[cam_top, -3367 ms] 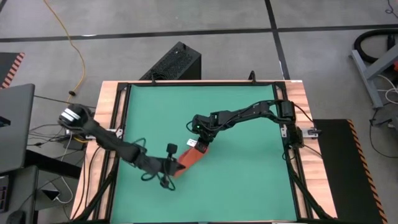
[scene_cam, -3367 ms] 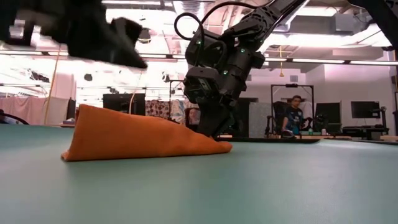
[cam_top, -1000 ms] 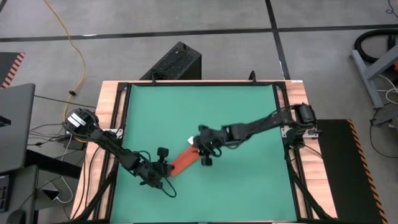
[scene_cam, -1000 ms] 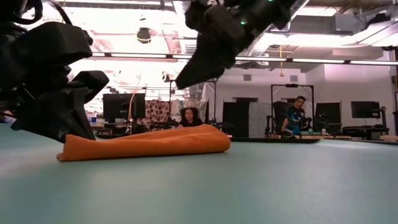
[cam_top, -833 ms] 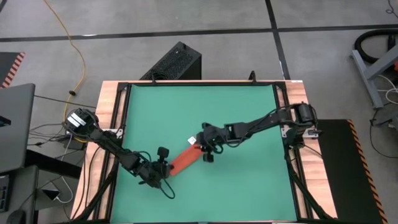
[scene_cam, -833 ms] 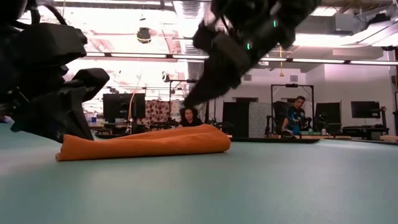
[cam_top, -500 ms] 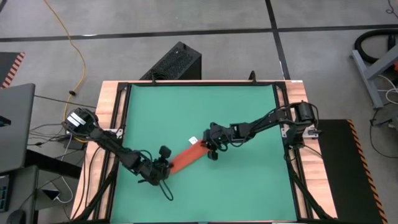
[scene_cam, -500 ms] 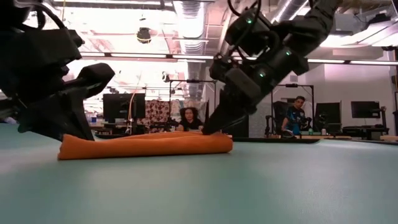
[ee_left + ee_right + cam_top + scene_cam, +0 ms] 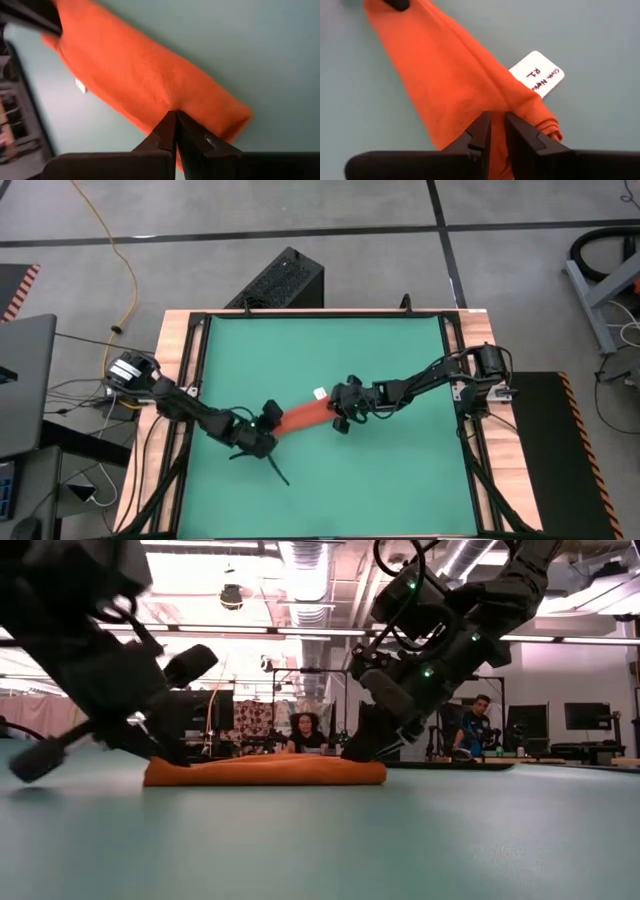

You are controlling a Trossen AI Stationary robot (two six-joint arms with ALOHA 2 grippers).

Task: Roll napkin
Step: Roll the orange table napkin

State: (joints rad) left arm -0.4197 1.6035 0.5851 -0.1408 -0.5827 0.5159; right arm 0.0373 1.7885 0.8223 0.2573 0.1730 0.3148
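Napkin (image 9: 303, 417), rolled into a long orange-red strip, lies mid-desk (image 9: 400, 490). Left gripper (image 9: 175, 120) pinches its left end with fingers pressed together; right gripper (image 9: 497, 120) is part open over the right end beside the white tag (image 9: 536, 73).

1. One orange-red soft cloth napkin (image 9: 302, 418), rolled into a long bundle, lying between the two sets of fingers.
2. One little white tag (image 9: 537, 73) with handwriting on it, just beside the right fingertips.
3. Two dark two-finger grippers: the left gripper (image 9: 175, 116), tips together on the cloth, and the right gripper (image 9: 497, 116), tips nearly together at the other end.
4. One green table mat (image 9: 390, 480) under it all.
5. Two people (image 9: 303, 732) in the room way beyond the fingers.
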